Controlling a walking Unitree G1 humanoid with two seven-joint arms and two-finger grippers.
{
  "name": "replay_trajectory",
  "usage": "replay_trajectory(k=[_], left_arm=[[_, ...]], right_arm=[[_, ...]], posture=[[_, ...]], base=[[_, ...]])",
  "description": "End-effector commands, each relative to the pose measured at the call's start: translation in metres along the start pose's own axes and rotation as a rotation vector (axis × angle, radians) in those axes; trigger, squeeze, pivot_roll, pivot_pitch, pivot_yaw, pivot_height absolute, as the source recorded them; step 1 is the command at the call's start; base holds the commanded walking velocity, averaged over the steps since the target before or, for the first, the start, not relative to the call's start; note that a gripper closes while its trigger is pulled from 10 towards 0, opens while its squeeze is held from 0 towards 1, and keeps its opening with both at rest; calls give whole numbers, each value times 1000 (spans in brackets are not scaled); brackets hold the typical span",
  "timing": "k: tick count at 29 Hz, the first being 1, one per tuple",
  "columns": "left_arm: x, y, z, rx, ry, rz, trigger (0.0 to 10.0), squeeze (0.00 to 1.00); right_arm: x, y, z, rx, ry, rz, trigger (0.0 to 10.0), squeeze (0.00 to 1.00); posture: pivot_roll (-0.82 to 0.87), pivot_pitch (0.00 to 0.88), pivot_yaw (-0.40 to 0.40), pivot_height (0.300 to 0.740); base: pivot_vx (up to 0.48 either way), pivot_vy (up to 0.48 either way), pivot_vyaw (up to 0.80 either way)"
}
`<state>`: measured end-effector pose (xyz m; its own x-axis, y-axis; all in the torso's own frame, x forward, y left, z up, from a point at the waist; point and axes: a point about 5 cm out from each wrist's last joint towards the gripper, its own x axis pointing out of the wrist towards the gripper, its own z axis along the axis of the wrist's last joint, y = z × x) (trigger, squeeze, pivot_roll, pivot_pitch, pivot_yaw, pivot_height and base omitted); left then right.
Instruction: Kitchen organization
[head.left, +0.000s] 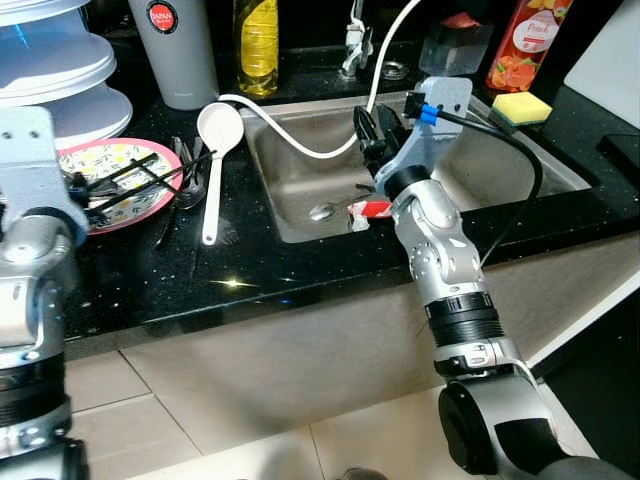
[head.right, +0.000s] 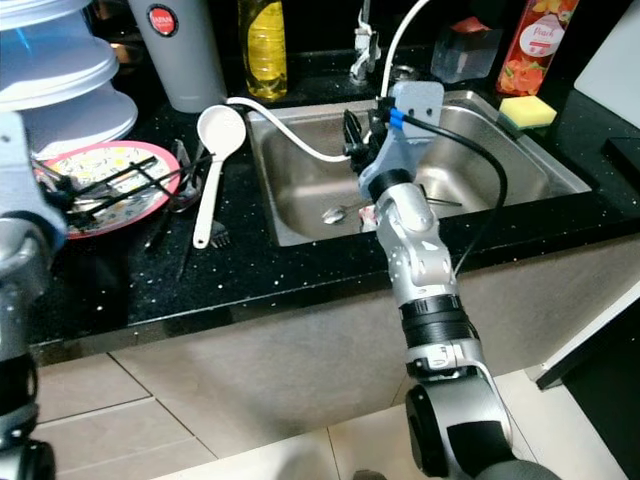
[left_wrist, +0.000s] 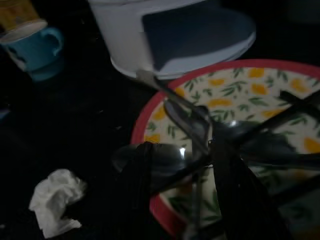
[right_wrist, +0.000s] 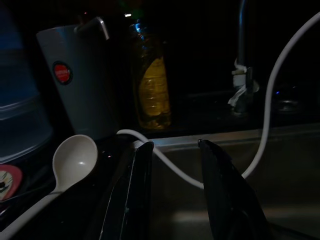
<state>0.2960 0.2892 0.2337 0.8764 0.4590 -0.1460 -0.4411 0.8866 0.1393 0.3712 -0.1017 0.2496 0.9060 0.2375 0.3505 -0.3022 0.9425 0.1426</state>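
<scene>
upper left of the frame, a red-rimmed plate (head.left: 120, 160) with yellow fruit and green leaves; beside it a white ladle (head.left: 214, 150). black speckled counter (head.left: 250, 270), steel-grey sink (head.left: 300, 200), yellow sponge (head.left: 521, 107), amber oil bottle (head.left: 257, 45), grey jug (head.left: 178, 50) with red badge.

red item in the sink (head.left: 368, 208) half hidden behind the right arm.

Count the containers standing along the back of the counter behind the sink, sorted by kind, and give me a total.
Grey canister: 1
Yellow oil bottle: 1
Red peach juice bottle: 1
Clear lidded box: 1
Total: 4
</scene>
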Motion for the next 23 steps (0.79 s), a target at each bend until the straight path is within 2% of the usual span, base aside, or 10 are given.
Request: replay_trajectory(k=[1,5,6,12,14,15,17,19,20,23], left_arm=[[7,3,0,-132,23,3,10000,0],[11,-10,7,-485,24,-17,10000,0],[11,-17,8,-609,25,-14,10000,0],[11,-25,12,-640,19,-1,10000,0],[8,-38,16,-405,-17,7,10000,0],[8,-38,16,-405,-17,7,10000,0],[-1,-57,19,-175,-95,-14,10000,0],[-11,-74,22,-93,-155,-50,10000,0],[-11,-74,22,-93,-155,-50,10000,0],[-24,-91,28,-68,-232,-112,10000,0]], right_arm=[[-1,2,2,-4,-10,7,10000,0],[-2,-1,5,-16,-12,5,10000,0],[-2,-4,6,-21,-14,-1,10000,0],[-2,-5,6,-23,-14,-3,10000,0],[-2,-1,6,-25,-14,7,10000,0],[-2,-1,6,-25,-14,7,10000,0],[-1,0,7,-25,-18,12,10000,0],[-1,0,7,-22,-19,12,10000,0],[-1,0,7,-22,-19,12,10000,0],[-2,0,7,-23,-15,17,10000,0]], posture=[[-7,0,13,740],[-24,0,13,740],[-24,0,9,740],[-29,0,10,740],[-19,0,12,740],[-19,0,12,740],[-1,0,10,740],[7,0,5,740],[7,0,5,740],[3,0,-3,740]], base=[[0,0,0],[0,0,0],[0,0,0],[0,0,0],[0,0,0],[0,0,0],[0,0,0],[0,0,0],[0,0,0],[0,0,0]])
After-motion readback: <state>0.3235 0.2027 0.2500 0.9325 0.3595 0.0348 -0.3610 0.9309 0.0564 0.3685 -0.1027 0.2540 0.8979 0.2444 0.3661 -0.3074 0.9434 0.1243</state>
